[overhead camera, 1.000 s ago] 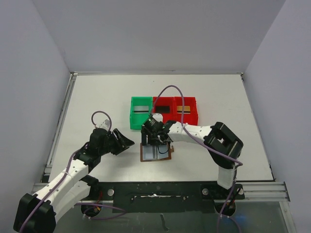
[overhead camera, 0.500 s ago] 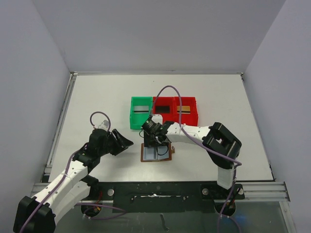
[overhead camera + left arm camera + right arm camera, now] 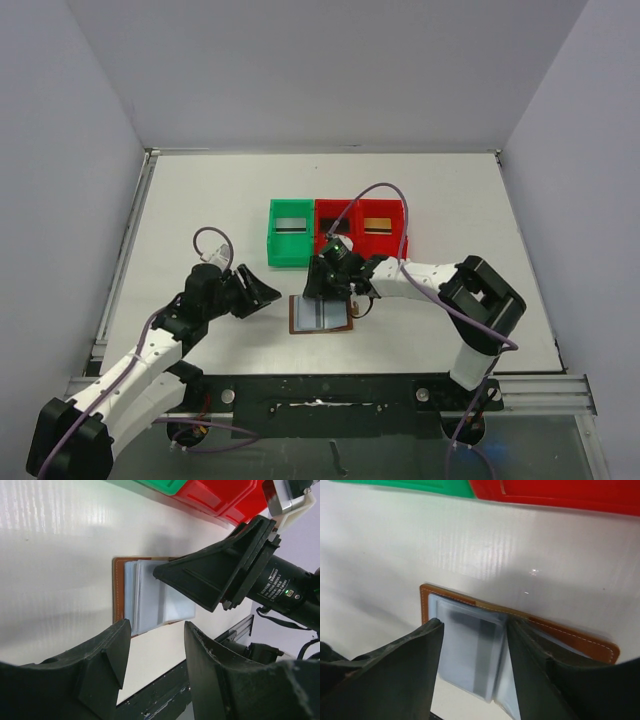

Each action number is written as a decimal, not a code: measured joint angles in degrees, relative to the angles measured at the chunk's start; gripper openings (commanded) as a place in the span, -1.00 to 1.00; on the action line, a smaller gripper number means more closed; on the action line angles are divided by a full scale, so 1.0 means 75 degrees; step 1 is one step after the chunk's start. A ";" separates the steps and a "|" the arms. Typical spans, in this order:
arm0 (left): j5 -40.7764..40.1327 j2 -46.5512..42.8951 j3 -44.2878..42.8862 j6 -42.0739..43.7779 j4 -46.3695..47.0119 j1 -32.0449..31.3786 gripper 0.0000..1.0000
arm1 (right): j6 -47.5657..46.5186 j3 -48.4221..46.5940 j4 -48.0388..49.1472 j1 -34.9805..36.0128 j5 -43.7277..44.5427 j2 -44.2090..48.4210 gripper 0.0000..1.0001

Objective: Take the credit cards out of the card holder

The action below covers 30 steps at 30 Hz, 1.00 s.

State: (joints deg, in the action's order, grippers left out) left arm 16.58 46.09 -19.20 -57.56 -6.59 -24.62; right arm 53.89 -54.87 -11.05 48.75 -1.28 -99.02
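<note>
I note a flat white table top [image 3: 200, 200] with a fine ribbed grain, closed in on three sides by plain pale grey panels: back wall [image 3: 330, 70], left wall [image 3: 60, 200], right wall [image 3: 590, 200]. A silver aluminium rail [image 3: 530, 385] runs along the near edge; a second rail [image 3: 122, 250] follows the left edge. Light is even, shadows soft, faint glare on the table top.

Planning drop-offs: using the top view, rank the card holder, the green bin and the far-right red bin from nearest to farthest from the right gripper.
1. card holder, just beneath the right gripper.
2. green bin, behind and left.
3. far-right red bin, behind and right.
</note>
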 measured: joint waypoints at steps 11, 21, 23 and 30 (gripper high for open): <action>-0.0708 -0.0157 -0.0003 -0.0140 -0.0522 -0.0149 -0.09 | -0.0195 -0.1349 -0.1495 0.0717 0.1142 -0.0659 0.40; -0.1387 -0.0976 -0.0003 -0.0414 -0.1192 -0.0149 -0.09 | -0.0166 -0.2020 -0.2483 0.1064 0.2046 -0.1099 0.30; -0.1393 -0.0959 -0.0003 -0.0437 -0.1221 -0.0149 -0.09 | -0.0157 -0.2159 -0.2634 0.1110 0.2148 -0.1192 0.29; -0.1387 -0.0903 -0.0003 -0.0437 -0.1329 -0.0149 -0.09 | -0.0154 -0.2250 -0.2725 0.1154 0.2285 -0.1265 0.05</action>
State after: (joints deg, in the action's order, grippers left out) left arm 6.17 39.31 -19.22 -60.84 -16.56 -25.74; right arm 52.73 -71.75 -31.48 57.41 15.86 -108.51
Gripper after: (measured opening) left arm 0.455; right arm 0.568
